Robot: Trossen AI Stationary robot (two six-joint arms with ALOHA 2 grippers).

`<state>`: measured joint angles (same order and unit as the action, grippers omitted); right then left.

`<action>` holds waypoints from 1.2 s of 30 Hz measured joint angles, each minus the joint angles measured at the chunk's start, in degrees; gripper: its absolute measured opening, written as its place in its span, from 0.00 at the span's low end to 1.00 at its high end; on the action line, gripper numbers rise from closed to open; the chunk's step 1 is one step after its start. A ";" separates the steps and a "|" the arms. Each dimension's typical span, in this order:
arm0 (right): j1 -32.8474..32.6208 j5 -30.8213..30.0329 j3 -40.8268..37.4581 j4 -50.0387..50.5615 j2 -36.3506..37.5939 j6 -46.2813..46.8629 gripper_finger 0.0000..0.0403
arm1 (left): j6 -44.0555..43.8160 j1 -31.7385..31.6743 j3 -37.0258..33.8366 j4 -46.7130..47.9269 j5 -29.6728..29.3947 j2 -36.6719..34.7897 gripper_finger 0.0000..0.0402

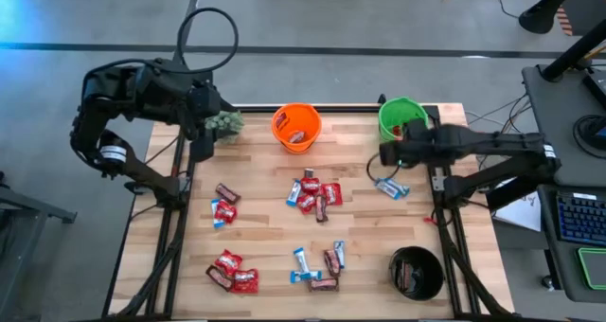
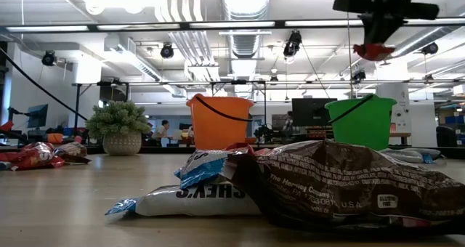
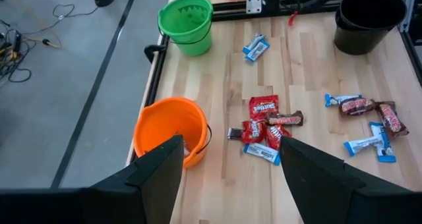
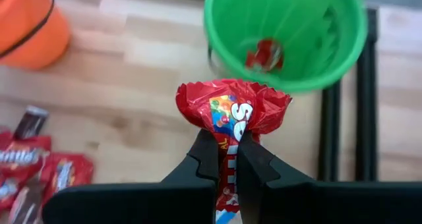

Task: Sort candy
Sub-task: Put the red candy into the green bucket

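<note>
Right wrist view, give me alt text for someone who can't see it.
The right gripper is shut on a crinkled red candy packet, held near a bright green plastic bucket with one red sweet inside. An orange bucket and more red packets lie on the wooden table.

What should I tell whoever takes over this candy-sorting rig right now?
Right gripper: shut on a red packet, raised beside the green bucket, not yet dropped.
Left gripper: open, empty, waiting by the table's far-left corner.
Done: some candy already lies in the green bucket, orange bucket and black bucket.
Left: drop this packet, then sort the loose candy on the table.
</note>
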<state>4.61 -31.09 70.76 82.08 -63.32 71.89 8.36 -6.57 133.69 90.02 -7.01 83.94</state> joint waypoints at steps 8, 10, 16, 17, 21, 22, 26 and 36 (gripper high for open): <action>12.24 -0.40 2.88 -0.15 0.10 -13.61 0.03 | -0.52 -0.01 0.00 -0.01 -0.02 0.09 0.58; 15.20 -0.39 3.10 -0.32 -0.01 -16.57 0.03 | -0.54 -0.02 0.00 -0.02 -0.02 0.09 0.58; 24.50 -0.28 3.10 -1.83 -0.88 -26.04 0.03 | -0.54 -0.02 0.00 0.00 -0.02 0.09 0.58; 25.85 0.06 3.10 -2.83 -0.95 -27.86 0.03 | -0.54 -0.02 0.00 0.00 -0.04 0.09 0.58; 30.98 3.73 3.10 -7.99 -1.32 -33.86 0.03 | -0.56 0.00 0.00 0.00 -0.04 0.09 0.58; 31.84 4.56 3.10 -9.12 -1.44 -34.86 0.03 | -0.60 0.00 0.00 0.00 -0.04 0.09 0.58; 33.61 6.06 3.10 -11.52 -2.02 -37.33 0.03 | -1.40 -0.02 0.00 0.00 -0.04 0.09 0.58; 34.61 6.10 3.10 -12.18 -2.59 -38.69 0.03 | -1.74 -0.02 0.00 0.00 -0.08 0.02 0.58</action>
<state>39.22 -24.99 73.87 69.90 -65.91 33.20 6.61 -6.59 133.69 90.02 -7.09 83.96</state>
